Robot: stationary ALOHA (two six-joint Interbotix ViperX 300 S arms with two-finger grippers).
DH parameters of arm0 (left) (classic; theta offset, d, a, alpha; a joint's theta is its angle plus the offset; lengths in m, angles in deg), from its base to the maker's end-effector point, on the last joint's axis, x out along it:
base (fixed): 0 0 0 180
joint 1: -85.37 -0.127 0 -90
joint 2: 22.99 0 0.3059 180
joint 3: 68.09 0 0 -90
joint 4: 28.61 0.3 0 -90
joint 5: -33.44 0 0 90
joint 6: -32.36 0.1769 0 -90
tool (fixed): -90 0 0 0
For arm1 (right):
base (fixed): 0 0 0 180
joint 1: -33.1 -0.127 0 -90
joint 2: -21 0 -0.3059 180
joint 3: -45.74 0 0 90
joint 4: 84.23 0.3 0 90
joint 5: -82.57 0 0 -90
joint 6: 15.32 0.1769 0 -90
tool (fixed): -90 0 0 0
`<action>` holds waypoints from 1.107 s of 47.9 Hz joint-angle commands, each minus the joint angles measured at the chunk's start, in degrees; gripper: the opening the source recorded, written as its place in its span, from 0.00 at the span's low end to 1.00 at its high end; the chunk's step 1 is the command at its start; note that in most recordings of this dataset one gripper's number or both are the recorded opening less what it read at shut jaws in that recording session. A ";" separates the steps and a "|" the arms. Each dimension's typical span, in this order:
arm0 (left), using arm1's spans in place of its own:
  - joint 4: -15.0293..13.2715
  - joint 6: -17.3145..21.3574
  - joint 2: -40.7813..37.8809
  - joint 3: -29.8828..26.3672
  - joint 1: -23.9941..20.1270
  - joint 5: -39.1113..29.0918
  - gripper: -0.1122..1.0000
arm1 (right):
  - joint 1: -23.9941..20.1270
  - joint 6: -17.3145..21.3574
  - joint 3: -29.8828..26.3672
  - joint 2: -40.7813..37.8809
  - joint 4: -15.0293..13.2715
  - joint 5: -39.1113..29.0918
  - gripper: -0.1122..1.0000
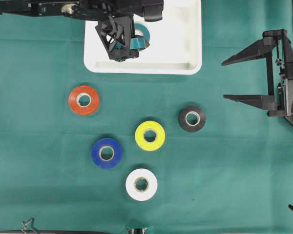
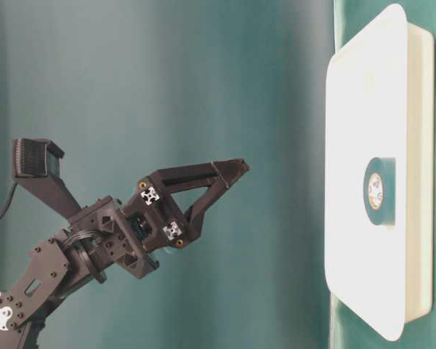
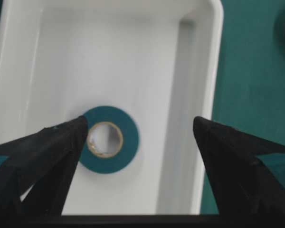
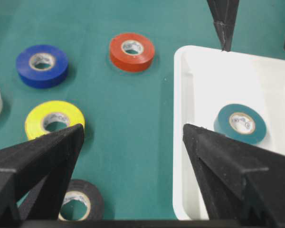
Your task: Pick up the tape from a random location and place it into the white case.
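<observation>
Teal tape (image 3: 108,138) lies flat in the case (image 1: 185,67), left gripper (image 1: 121,41) above, wide open and seemingly empty; lowering to grasp next.

The white tray (image 1: 190,66) is mostly bare floor on its right half, so there is room to come down there, but its left part is taken by a teal tape roll (image 1: 142,35) lying flat with the left gripper (image 1: 118,46) hanging over it, fingers spread wide on either side. On the green cloth (image 1: 244,185) five rolls lie apart from one another — orange (image 1: 84,100), blue (image 1: 107,153), yellow (image 1: 150,135), white (image 1: 141,184) and black (image 1: 192,118) — with open gaps around each for fingers to straddle. The right gripper (image 1: 232,79) stands spread at the right edge, well clear of the rolls — the cloth between it and the black roll is bare.
</observation>
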 commanded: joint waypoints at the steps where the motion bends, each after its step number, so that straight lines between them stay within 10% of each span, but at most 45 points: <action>1: -0.26 -0.18 1.85 -0.70 0.97 0.09 0.99 | 0.09 0.00 -0.97 -0.18 0.00 0.18 0.92; 20: -0.26 -0.35 1.32 -0.70 12.39 0.35 0.98 | 0.09 0.00 -1.05 -0.18 0.00 0.18 0.92; 53: -0.26 -0.44 12.57 9.67 11.78 2.29 0.98 | 0.09 -0.26 -1.05 1.14 -0.26 -1.49 0.92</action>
